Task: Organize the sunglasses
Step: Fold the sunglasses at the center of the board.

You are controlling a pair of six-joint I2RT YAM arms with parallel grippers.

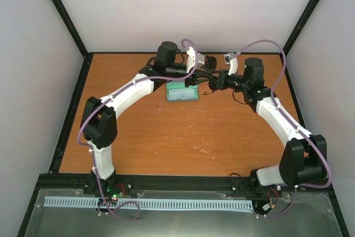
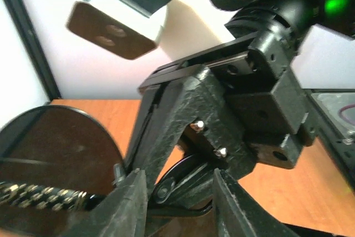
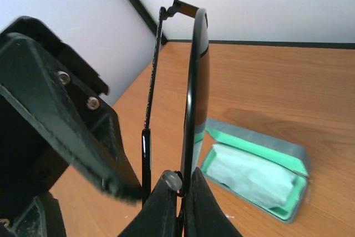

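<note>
The sunglasses (image 1: 204, 78) hang in the air at the far middle of the table, between both grippers. My right gripper (image 3: 180, 203) is shut on the wire frame by the nose pad. One dark lens (image 3: 197, 81) stands edge-on above it, and a slim temple arm (image 3: 148, 104) runs beside the lens. My left gripper (image 2: 180, 203) has its jaws apart, with the hinge and temple arm lying across the gap. A dark lens (image 2: 50, 154) shows to its left. One of the left fingers (image 3: 61, 115) sits close against the temple arm.
The oblong grey-blue case (image 1: 182, 91) lies open just below the grippers. Its green inside holds the light-blue cloth (image 3: 252, 173). Black rails edge the table and white walls stand close behind.
</note>
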